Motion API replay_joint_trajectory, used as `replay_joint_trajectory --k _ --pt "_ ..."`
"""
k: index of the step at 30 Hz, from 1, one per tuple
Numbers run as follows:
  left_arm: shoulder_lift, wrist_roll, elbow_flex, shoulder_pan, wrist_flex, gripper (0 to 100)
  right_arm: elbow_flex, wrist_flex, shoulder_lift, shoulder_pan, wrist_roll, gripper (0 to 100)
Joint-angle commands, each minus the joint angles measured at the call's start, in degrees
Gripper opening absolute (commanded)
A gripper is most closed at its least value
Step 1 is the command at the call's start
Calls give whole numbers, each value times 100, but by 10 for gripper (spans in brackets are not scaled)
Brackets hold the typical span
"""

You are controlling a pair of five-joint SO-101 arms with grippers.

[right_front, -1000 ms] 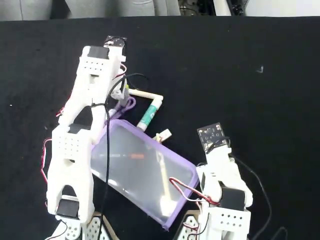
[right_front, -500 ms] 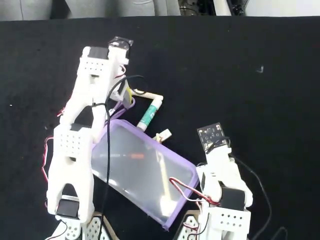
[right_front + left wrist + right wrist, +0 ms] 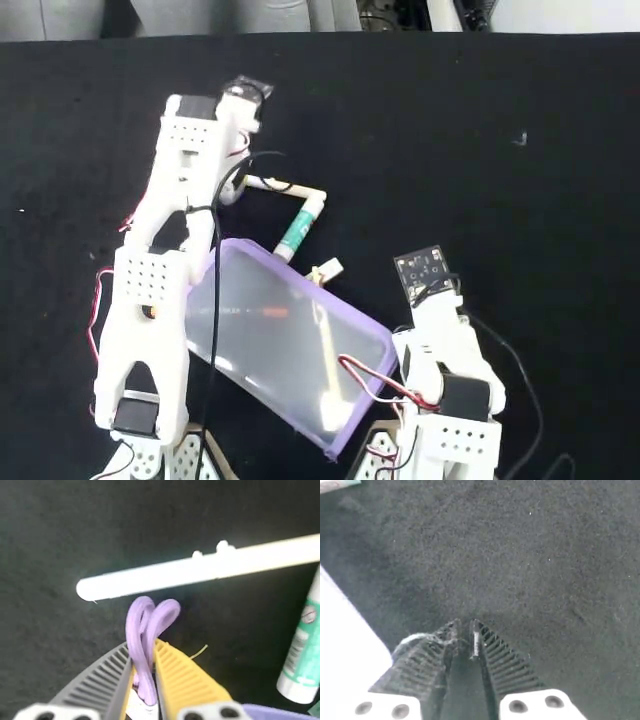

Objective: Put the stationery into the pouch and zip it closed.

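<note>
since a second ago, we saw the left arm turn its wrist a bit to the right, and the purple loop (image 3: 149, 630) slid under the arm in the high view. the right arm did not move.

the left gripper (image 3: 142, 648) was pinching the purple loop between its grey finger and its yellow finger. the loop stuck out past the tips, and its end was just beside the white stick (image 3: 200, 570), but we could not tell if they touched. the white stick (image 3: 290, 187) lay flat on the black table (image 3: 520, 200), just past the far end of the pouch (image 3: 245, 345).

the green and white tube (image 3: 298, 232) lay with one end touching the white stick and the other end at the pouch's purple edge. a small cream bit (image 3: 327, 269) sat just beside that edge too. these three things were outside the pouch.

the pouch was see-through with a purple rim. it lay flat between the two arms, near the front of the table. inside it we saw a thin thing with an orange part (image 3: 270, 312), and under it a pale stick (image 3: 328, 360).

the right gripper (image 3: 463, 627) was low over the black table, just beside the pouch's near corner. its jaws were pressed almost together with nothing between them.
</note>
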Motion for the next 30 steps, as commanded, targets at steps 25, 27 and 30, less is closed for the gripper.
replay_joint_trajectory --k 25,27,30 --pt "-3367 -53 -3899 699 -1134 29 -22 18 -505 35 -26 47" --pt "-3684 -53 -3899 989 -1196 29 -22 18 -505 35 -35 47" --pt "-4114 -53 -3899 1464 -1187 29 -22 0 -505 62 79 49"
